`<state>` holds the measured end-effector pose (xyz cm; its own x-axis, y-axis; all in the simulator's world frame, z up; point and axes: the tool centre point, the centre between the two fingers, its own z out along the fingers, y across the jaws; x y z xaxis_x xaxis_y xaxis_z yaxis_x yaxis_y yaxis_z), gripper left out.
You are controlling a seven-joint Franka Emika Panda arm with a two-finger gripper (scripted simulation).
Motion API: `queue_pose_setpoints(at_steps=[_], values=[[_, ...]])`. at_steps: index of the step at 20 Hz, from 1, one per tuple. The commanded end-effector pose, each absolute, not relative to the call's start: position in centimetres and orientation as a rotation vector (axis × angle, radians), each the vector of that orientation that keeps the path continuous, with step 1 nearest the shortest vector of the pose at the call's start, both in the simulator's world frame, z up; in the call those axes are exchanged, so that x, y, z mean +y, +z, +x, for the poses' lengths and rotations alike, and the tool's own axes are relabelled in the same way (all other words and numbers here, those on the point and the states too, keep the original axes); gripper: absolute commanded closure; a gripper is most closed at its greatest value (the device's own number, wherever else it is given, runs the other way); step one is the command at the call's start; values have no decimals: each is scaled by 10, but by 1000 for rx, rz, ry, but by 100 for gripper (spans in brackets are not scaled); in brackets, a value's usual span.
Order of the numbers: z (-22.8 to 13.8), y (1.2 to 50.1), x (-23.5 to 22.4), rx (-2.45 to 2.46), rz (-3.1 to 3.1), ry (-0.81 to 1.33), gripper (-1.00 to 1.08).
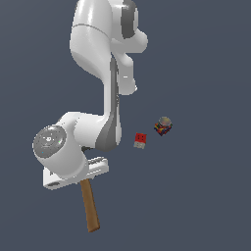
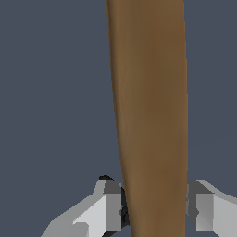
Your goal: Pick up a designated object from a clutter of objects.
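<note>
Two fingers (image 2: 111,203) of the pincer (image 2: 155,208) stand either side of the claw hammer (image 1: 90,206), whose brown handle runs lengthwise straight between them, its free end pointing away from the arm's base on the bench (image 1: 206,196). They look pressed onto the wood, though contact on the far finger is hard to confirm.

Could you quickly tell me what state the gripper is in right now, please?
Gripper: fingers on either side of the hammer's wooden handle, apparently closed on it.

Flat, even, shadowless simulator light; coarse, slightly blocky renders.
</note>
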<state>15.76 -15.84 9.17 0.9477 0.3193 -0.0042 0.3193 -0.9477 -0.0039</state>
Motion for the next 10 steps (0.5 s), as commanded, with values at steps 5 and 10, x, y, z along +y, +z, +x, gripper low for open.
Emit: queue_pose_setpoints(at_steps=[5, 10], values=[[140, 154, -139, -508, -3099, -1, 108], [125, 207, -123, -508, -3100, 0, 108]])
